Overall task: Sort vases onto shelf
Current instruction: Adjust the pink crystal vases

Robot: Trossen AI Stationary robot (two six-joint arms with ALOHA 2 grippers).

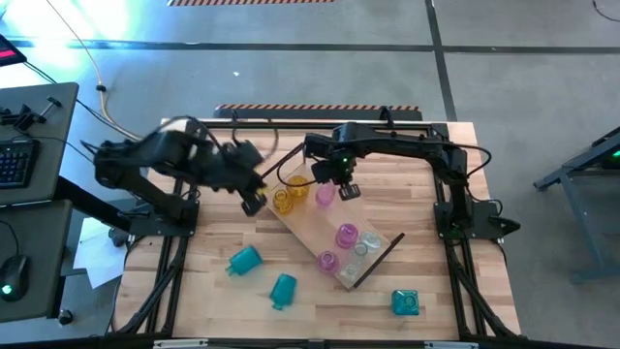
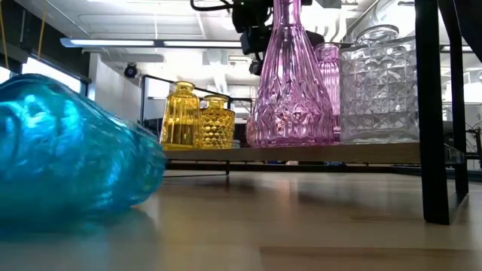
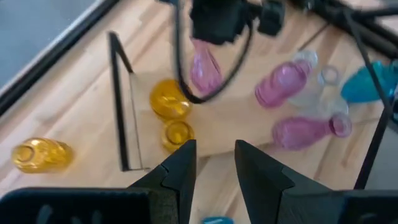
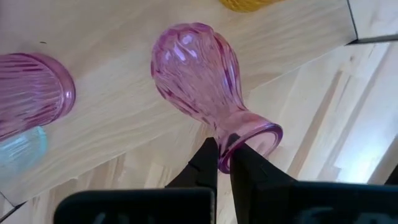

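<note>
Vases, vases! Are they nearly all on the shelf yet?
About halfway. Two yellow vases, two pink vases and two clear vases stand on the shelf. The right gripper pinches another pink vase by its rim above the board. Three teal vases and one yellow vase wait on the table. The left gripper is empty.

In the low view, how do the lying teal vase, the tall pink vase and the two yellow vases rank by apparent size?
1. Teal vase, though nearness inflates it.
2. Tall pink vase.
3. The two yellow vases, looking alike.
</note>
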